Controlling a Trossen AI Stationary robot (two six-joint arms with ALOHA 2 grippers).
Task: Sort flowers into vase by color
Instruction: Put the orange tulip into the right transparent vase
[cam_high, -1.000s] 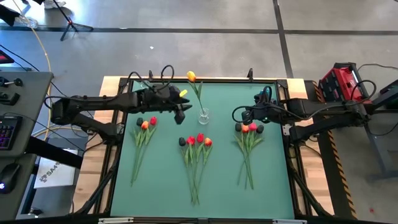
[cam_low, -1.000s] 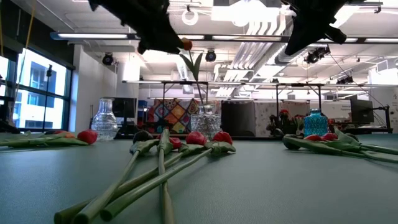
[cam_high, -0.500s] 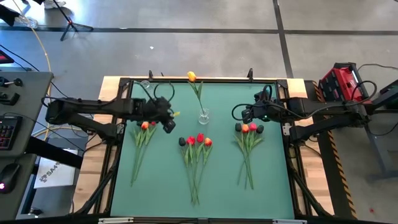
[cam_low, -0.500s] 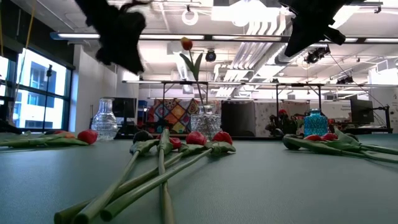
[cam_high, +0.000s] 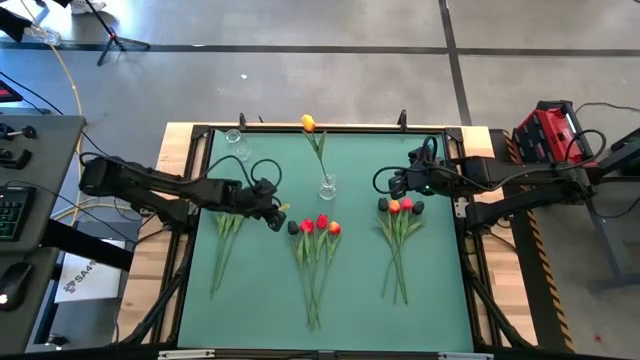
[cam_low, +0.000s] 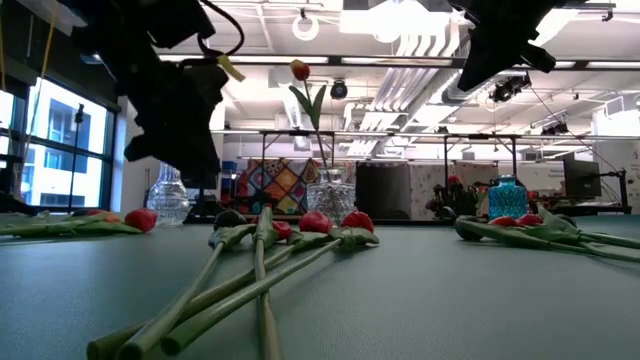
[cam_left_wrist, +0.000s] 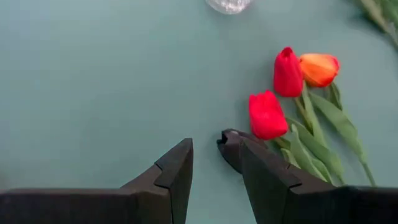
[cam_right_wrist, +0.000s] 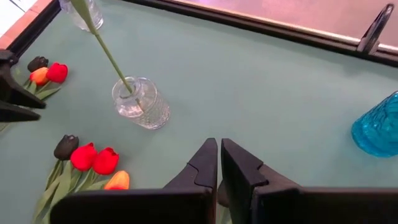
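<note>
Three bunches of tulips lie flat on the green table. The left bunch has its heads under my left arm. The middle bunch has a dark, two red and one orange head. The right bunch lies below my right gripper. One orange tulip stands with its stem in a clear vase. My left gripper is open and hovers beside the middle bunch's dark head, which shows by one fingertip in the left wrist view. My right gripper is shut and held still above the right bunch.
A second clear vase stands near the far left corner. A blue vase stands toward the far right. Black rails frame the table. Open green surface lies between the bunches and toward the near edge.
My left gripper has drawn back from the clear vase and its orange tulip. It has moved toward the near edge and down, ending beside the middle bunch's heads. The tulip stays standing in the vase.
</note>
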